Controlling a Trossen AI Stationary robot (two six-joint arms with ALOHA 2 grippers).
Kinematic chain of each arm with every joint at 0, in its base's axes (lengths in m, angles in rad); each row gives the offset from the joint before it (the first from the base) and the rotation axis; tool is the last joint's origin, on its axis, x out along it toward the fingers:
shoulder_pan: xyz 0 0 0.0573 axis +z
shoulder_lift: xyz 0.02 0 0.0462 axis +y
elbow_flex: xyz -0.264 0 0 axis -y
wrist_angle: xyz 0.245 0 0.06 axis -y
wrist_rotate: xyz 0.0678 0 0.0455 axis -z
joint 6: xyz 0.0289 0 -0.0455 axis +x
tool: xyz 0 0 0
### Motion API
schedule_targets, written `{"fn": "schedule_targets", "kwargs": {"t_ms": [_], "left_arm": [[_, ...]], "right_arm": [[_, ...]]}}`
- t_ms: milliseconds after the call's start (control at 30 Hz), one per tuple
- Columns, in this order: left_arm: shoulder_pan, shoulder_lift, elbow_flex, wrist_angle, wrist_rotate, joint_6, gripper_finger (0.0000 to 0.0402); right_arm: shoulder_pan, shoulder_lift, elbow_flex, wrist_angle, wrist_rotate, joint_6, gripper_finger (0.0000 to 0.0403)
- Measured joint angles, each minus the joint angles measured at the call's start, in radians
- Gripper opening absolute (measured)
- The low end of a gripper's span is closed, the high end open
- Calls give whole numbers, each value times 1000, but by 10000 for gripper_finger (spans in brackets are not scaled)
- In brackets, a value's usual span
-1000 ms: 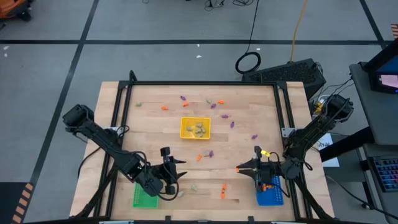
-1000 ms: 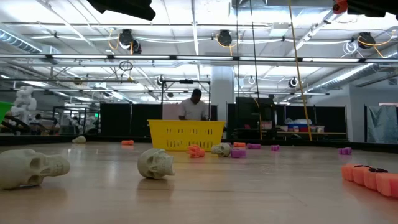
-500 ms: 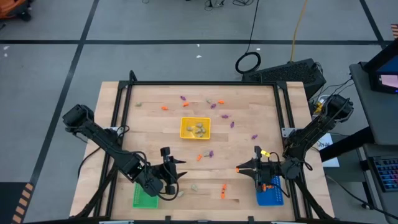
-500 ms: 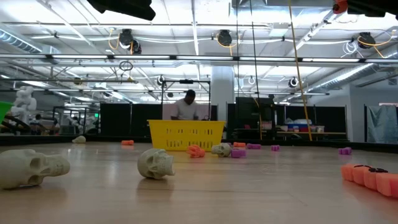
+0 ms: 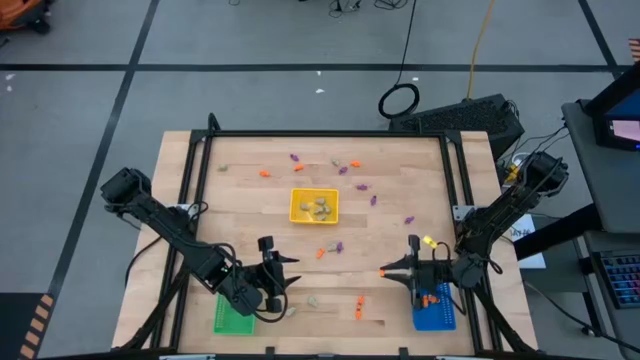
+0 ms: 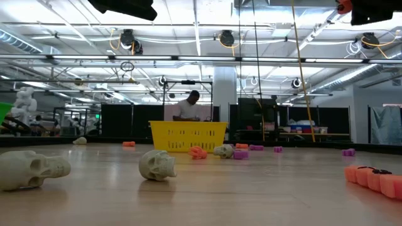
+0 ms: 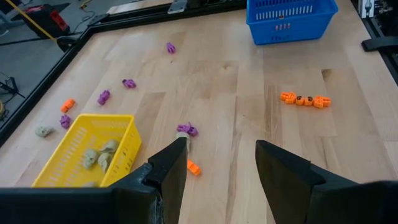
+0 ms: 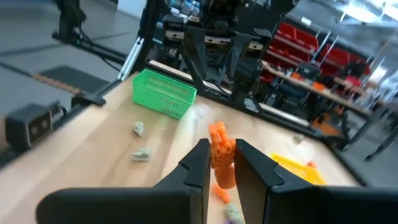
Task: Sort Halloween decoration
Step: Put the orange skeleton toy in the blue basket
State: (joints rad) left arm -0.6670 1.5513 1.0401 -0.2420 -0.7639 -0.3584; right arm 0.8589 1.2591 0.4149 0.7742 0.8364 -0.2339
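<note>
The right gripper (image 8: 221, 163) sits at the near right of the table, beside the blue tray (image 5: 433, 313), its fingers pointing toward the table centre. Its jaws are closed on 1 orange trinket (image 8: 220, 152), which stands upright between the fingertips. The left gripper (image 5: 284, 270) sits at the near left, just beside the green tray (image 5: 232, 318), raised above the table and aimed toward the centre. Its fingers (image 7: 166, 168) stand well apart and hold nothing.

Trays: 3 in total, with the yellow tray (image 5: 314, 206) at the table centre. The yellow tray holds a cluster of pale beige-grey trinkets (image 7: 99, 155); their exact count cannot be told.

Loose trinkets lie scattered over the table (image 5: 400, 190). The left wrist view shows 1 long orange piece (image 7: 304, 99), 2 small orange pieces and 5 purple pieces (image 7: 186, 129). The low view shows 2 pale skulls (image 6: 157, 165) near the front edge.
</note>
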Motion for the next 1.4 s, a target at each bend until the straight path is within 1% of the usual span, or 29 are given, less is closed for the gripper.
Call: {"fn": "schedule_targets", "kwargs": {"t_ms": [233, 500, 767, 900, 967, 1100, 1400], "left_arm": [[0, 0, 0, 0, 0, 0, 190], [0, 0, 0, 0, 0, 0, 189], [0, 0, 0, 0, 0, 0, 190], [0, 0, 0, 0, 0, 0, 190], [0, 0, 0, 0, 0, 0, 190], [0, 0, 0, 0, 0, 0, 190], [0, 0, 0, 0, 0, 0, 190]], "right_arm": [[0, 0, 0, 0, 0, 245, 43], [0, 0, 0, 0, 0, 464, 43], [0, 0, 0, 0, -3, 786, 43], [0, 0, 0, 0, -3, 901, 43], [0, 0, 0, 0, -3, 925, 43], [0, 0, 0, 0, -3, 920, 43], [0, 0, 0, 0, -3, 766, 43]]}}
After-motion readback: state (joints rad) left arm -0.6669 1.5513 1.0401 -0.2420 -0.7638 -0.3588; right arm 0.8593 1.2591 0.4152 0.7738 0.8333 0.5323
